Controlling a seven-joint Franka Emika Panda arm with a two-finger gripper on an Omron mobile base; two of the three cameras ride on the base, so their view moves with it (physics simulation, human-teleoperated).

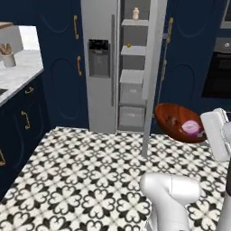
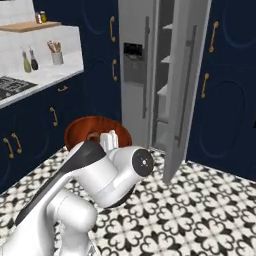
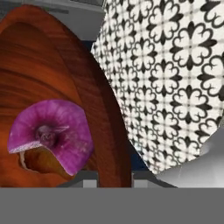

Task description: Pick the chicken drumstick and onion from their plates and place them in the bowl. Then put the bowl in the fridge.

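Observation:
The dark reddish-brown bowl (image 1: 173, 118) hangs tilted above the tiled floor, in front of the fridge (image 1: 101, 63). My gripper (image 3: 114, 178) is shut on the bowl's rim (image 3: 109, 131), at its right side in the left base view. Inside the bowl lies the purple onion (image 1: 191, 127), cut face showing (image 3: 50, 135). The small brown chicken drumstick (image 1: 170, 121) rests beside it. In the right base view the bowl (image 2: 85, 129) sits behind my arm. The fridge's right door (image 1: 151, 76) stands open, showing pale shelves (image 1: 132, 76). The plates are out of view.
A marble counter (image 1: 20, 72) with a utensil cup (image 1: 8, 57) runs along the left, over navy cabinets. A stove (image 2: 12, 87) is set into it. An oven (image 1: 219, 72) is at the right. The open fridge door's edge (image 2: 182, 100) juts toward me.

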